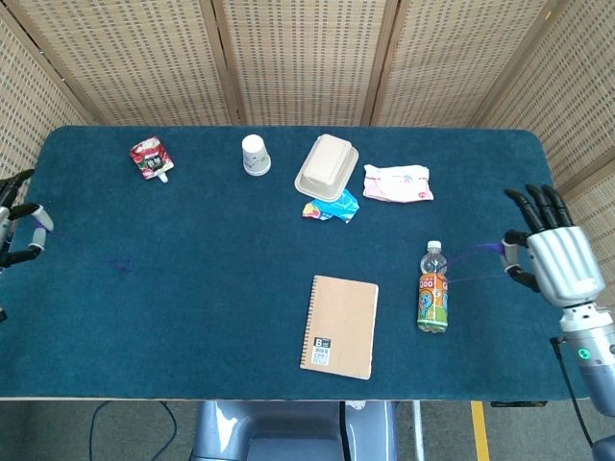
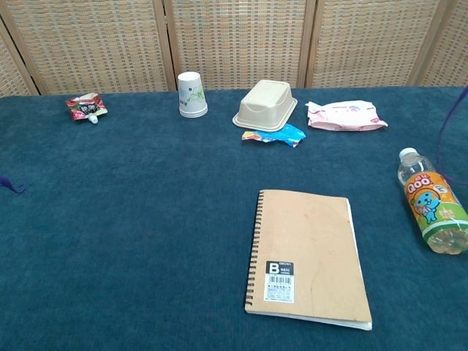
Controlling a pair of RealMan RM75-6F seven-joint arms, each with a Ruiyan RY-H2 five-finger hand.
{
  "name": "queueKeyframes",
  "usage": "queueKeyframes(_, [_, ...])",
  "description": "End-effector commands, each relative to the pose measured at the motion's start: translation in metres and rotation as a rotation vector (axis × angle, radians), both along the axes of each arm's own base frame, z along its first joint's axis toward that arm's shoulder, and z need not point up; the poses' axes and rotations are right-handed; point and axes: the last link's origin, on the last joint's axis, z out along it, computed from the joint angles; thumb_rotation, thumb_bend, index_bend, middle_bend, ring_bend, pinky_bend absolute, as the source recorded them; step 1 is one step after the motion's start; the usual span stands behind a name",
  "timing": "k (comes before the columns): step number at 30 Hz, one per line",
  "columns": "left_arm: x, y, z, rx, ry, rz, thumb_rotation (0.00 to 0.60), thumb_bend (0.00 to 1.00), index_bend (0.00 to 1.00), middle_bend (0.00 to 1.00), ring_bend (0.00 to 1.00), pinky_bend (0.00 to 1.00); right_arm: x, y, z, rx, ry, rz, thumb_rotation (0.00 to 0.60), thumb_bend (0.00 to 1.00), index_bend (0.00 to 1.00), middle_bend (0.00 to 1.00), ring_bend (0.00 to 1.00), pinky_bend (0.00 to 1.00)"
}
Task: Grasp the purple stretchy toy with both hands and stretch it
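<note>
A dark blue bench [image 1: 192, 317] fills both views, with a woven folding screen [image 1: 298, 58] behind it. A tan spiral notebook [image 1: 339, 327] lies flat near the front edge.

The right robot hand [image 1: 555, 257] hovers over the bench's right end with its dark fingers held straight and pointing away from the robot. The left robot hand [image 1: 19, 230] is only partly in frame at the left edge, so whether it is released or clenched cannot be told.

Along the back lie a beige clamshell box [image 1: 327, 166], a pink wipes pack [image 1: 398, 182], a white paper cup [image 1: 255, 155] standing upside down and a red pouch [image 1: 151, 158]. An orange-labelled bottle [image 1: 433, 290] lies on its side between the notebook and the right robot hand. A blue wrapper [image 1: 332, 206] touches the front of the clamshell box.

The purple stretchy toy [image 1: 476, 253] shows only as a short purple bit near the left robot hand and a thin strand running from above the bottle to the thumb side of the right robot hand. The right hand is grasping it.
</note>
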Motion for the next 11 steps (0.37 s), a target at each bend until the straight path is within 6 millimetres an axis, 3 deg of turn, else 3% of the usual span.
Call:
queueKeyframes(1, [0.019,-0.002,-0.036,-0.046,0.037,-0.015,0.6,0.57,0.68,0.0,0.0,0.0,0.008,-0.007,-0.025,0.051,0.05,0.01,0.6,0.66,0.72,0.2,0.0,0.0])
queueKeyframes(5, [0.02,-0.007,-0.065,-0.059,0.028,-0.037,0.6,0.57,0.68,0.0,0.0,0.0,-0.004,-0.009,-0.038,0.067,0.063,-0.022,0.6,0.66,0.72,0.2,0.0,0.0])
queueKeyframes(11, [0.023,-0.007,-0.081,-0.063,0.017,-0.053,0.6,0.57,0.68,0.0,0.0,0.0,-0.013,-0.009,-0.044,0.069,0.075,-0.038,0.6,0.66,0.72,0.2,0.0,0.0])
